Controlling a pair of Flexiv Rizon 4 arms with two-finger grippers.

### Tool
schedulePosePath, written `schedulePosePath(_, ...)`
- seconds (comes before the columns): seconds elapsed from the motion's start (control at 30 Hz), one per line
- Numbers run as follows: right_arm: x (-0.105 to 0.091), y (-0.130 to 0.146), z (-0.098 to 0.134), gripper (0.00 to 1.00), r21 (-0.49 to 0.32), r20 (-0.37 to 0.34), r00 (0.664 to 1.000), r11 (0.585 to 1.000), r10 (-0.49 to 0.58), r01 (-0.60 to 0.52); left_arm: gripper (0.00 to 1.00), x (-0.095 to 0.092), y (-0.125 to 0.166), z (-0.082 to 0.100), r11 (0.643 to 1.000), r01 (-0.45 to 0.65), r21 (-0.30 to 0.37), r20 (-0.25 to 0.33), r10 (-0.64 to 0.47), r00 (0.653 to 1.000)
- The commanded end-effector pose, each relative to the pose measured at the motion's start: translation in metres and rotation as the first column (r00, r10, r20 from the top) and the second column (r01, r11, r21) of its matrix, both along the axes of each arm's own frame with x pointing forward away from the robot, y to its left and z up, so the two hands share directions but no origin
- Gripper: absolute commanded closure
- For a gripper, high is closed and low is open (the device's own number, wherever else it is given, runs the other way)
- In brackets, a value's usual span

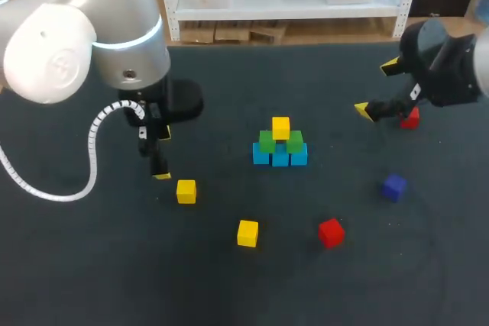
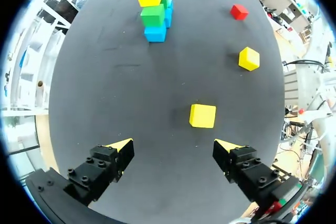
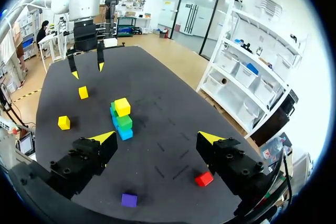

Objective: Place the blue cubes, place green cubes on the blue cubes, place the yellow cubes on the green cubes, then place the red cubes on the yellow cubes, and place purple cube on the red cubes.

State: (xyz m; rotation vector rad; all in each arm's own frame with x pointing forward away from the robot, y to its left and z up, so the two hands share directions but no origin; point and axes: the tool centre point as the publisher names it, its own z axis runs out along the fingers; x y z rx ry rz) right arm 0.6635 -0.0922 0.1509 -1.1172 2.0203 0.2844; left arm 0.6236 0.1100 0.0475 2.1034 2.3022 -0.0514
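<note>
Above the dark surface [image 1: 229, 288], my left hand [image 2: 175, 148] and right hand [image 1: 376, 89] hover, fingers spread wide, holding nothing. Near the middle stands the stack [image 1: 280, 145]: three blue cubes [image 1: 280, 158], two green cubes [image 1: 267, 141] on them, one yellow cube [image 1: 280, 127] on top. Two loose yellow cubes [image 1: 186, 191], two red cubes [image 1: 331, 232] and the purple cube [image 1: 394, 187] lie scattered around it.

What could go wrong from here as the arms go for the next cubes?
1. The yellow cube lies ahead of the open left claw, nearer one finger; closing off-centre might push it aside.
2. The red cube sits beside one finger of the open right claw, not between them, so it could get nudged.
3. The stack is small and tight; placing another cube may topple its top one.
</note>
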Motion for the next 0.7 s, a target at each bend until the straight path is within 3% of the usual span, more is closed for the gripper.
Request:
schedulePosePath(0.03, -0.0026, 0.0015, -0.0013, 0.00, -0.025, 0.052, 0.997, 0.998, -0.060, 0.061, 0.00, -0.0004, -0.0023, 0.0016, 1.000, -0.019, 0.003, 0.029, 0.019, 0.999)
schedulePosePath(0.63, -0.0026, 0.0015, -0.0013, 0.00, -0.025, 0.052, 0.997, 0.998, -0.060, 0.061, 0.00, -0.0004, -0.0023, 0.0016, 1.000, -0.019, 0.003, 0.029, 0.019, 0.999)
schedulePosePath(0.7, -0.0026, 0.0015, -0.0013, 0.00, -0.025, 0.052, 0.997, 0.998, -0.060, 0.061, 0.00, 0.0016, -0.0056, -0.0070, 1.000, 0.008, 0.004, -0.009, -0.008, 1.000)
